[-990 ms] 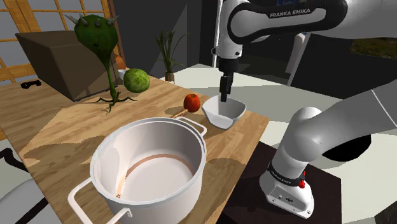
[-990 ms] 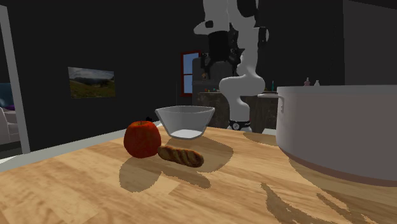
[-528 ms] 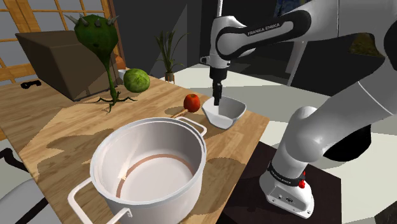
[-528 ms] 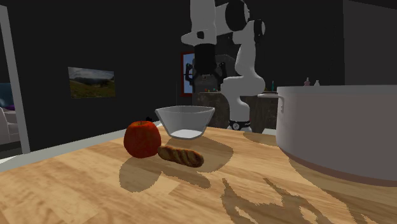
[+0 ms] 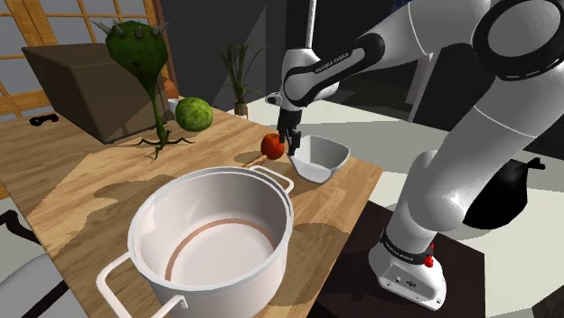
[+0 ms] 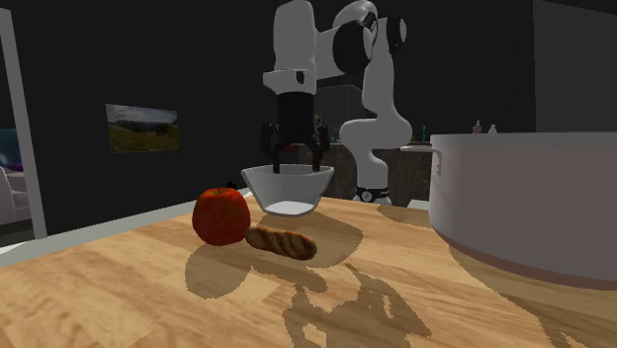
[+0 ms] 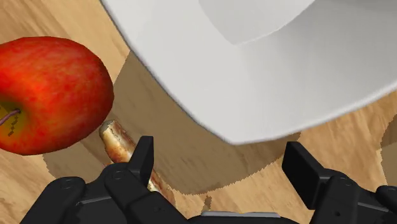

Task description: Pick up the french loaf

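Note:
The french loaf (image 6: 282, 241) is a small brown crusty stick lying on the wooden table (image 6: 119, 297), just in front of a red apple (image 6: 220, 215) in the second exterior view. In the wrist view the loaf (image 7: 119, 142) pokes out beside the left finger (image 7: 141, 156), its end just beside the apple (image 7: 54, 92). My gripper (image 6: 293, 158) hangs open over the near rim of the white bowl (image 6: 288, 188), a little above the table. In the shoulder view the gripper (image 5: 291, 143) sits between the apple (image 5: 272, 144) and the bowl (image 5: 318, 158). Nothing is between the fingers.
A large white pot (image 5: 212, 237) stands on the table's near half. Farther back are a spiky green plant figure (image 5: 136, 54), a green round vegetable (image 5: 193, 114), a brown box (image 5: 81, 81) and a potted plant (image 5: 239, 77). The table edge (image 5: 361, 194) runs close to the bowl.
The arm has swung from over the bowl toward the apple and come lower. The gripper has turned, so its fingers now show spread apart in the second exterior view. The objects have not moved.

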### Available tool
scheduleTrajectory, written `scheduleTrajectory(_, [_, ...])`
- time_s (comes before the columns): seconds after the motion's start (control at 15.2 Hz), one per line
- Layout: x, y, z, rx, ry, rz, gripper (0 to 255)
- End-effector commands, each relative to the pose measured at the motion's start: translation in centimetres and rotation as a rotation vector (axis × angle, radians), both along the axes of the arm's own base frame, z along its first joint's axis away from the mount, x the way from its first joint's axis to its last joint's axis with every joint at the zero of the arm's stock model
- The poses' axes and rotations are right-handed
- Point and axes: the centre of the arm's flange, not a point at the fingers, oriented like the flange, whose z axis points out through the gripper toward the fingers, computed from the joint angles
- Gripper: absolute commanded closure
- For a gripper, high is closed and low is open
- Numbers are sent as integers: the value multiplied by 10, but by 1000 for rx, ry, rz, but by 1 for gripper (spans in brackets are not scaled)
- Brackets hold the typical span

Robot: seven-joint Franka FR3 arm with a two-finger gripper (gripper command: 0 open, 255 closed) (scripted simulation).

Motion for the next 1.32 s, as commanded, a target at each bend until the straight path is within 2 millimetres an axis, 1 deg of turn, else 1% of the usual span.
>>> scheduleTrajectory(0.0, [20,5,-11,-1,-27,101,0])
scheduleTrajectory(0.26, [59,16,-36,-1,-75,292,0])
scheduleTrajectory(0.59, [105,40,-65,0,-135,529,0])
scheduleTrajectory(0.66, [109,43,-68,0,-141,552,0])
scheduleTrajectory(1.12, [109,43,-105,0,-141,552,0])
scheduleTrajectory(1.25, [109,42,-108,0,-141,552,0])
